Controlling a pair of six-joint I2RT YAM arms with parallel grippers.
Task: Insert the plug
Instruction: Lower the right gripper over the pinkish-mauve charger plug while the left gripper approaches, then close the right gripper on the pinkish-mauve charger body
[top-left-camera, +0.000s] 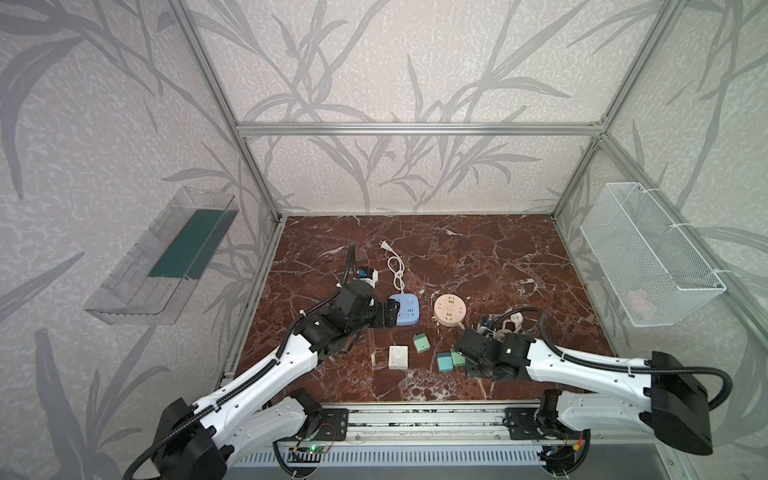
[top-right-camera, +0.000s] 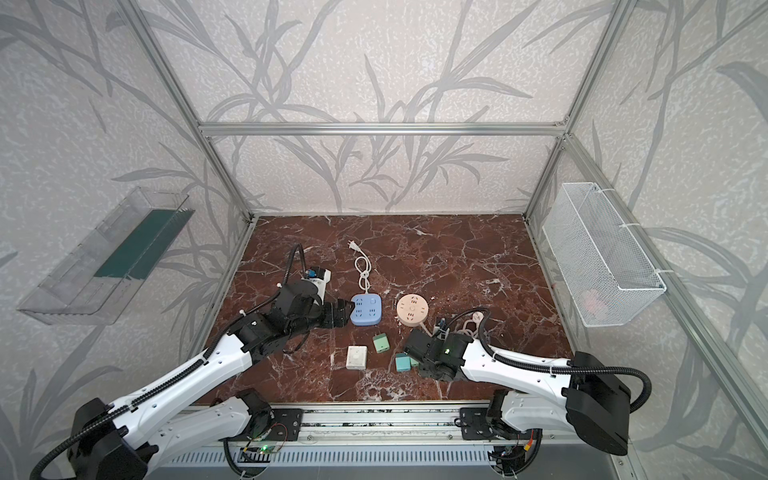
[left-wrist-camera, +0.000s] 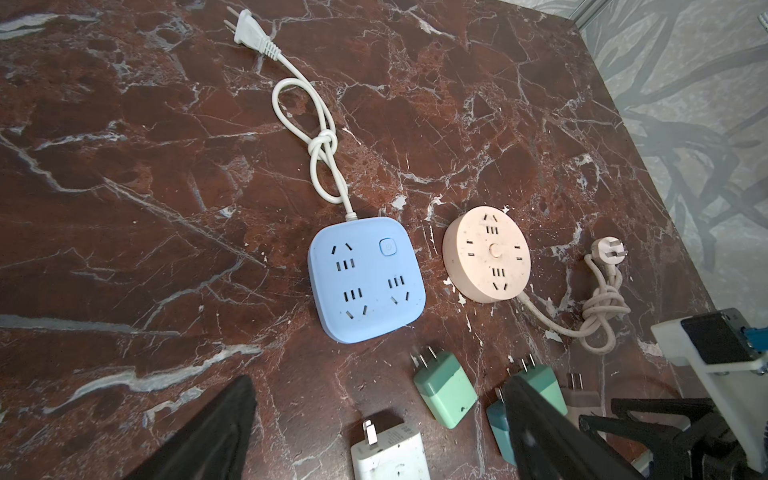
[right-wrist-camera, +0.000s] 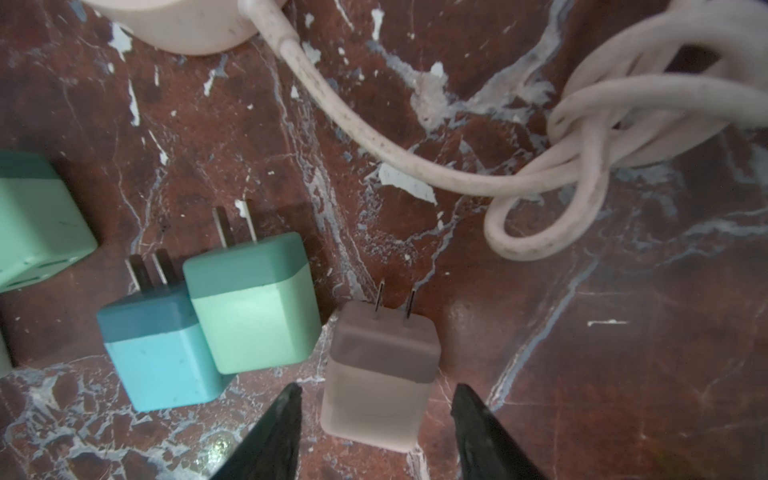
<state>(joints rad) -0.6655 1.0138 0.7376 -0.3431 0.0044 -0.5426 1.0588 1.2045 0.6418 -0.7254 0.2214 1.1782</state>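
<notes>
The pale pink cube-shaped plug adapter (right-wrist-camera: 380, 374) lies flat on the red-brown marble-patterned table (top-left-camera: 498, 257), close to the near edge and toward the right-hand edge, with its two metal prongs turned toward the far edge. My right hand (right-wrist-camera: 376, 390) is lowered over it, one black finger on either side of the body. The fingers stand partly apart, a strip of table shows between each and the adapter, and nothing is gripped.

Just beside the adapter, a mint-green cube plug (right-wrist-camera: 253, 307) and a sky-blue cube plug (right-wrist-camera: 162, 357) lie pressed together with their prongs the same way. A second mint-green cube plug (top-left-camera: 420, 343) sits apart, nearer the table's middle. A flat white square adapter (top-left-camera: 398, 356) lies beyond it along the near edge.

Farther in rests a round pale pink power strip (top-left-camera: 449, 311). Its pink cord (right-wrist-camera: 374, 141) curves past the adapter into a knotted bundle toward the right-hand edge.

At the table's middle sits a square blue power strip (top-left-camera: 405, 309). Its knotted white cord (top-left-camera: 397, 270) runs toward the far edge and ends in a white two-pin plug (top-left-camera: 386, 247).

My left hand (top-left-camera: 390, 314) is spread wide and empty at the blue strip's side facing the left-hand edge. It does not touch the casing.
</notes>
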